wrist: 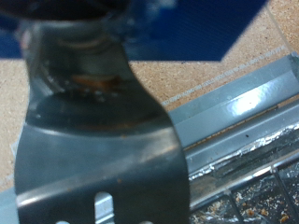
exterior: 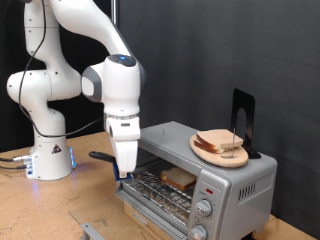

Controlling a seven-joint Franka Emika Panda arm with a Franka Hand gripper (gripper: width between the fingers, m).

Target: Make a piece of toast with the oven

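Gripper (exterior: 123,170) hangs at the open oven's (exterior: 235,180) front corner on the exterior view's left, closed on a metal spatula (wrist: 103,149) whose slotted blade fills the wrist view. One piece of toast (exterior: 178,179) lies on the wire rack inside, just toward the exterior view's right. More bread sits on the wooden plate (exterior: 205,152) on top. Fingertips stay hidden behind the blade.

White glossy arm (exterior: 112,85), rounded joints, dark seam bands; blue light and warning triangle at base (exterior: 52,158).
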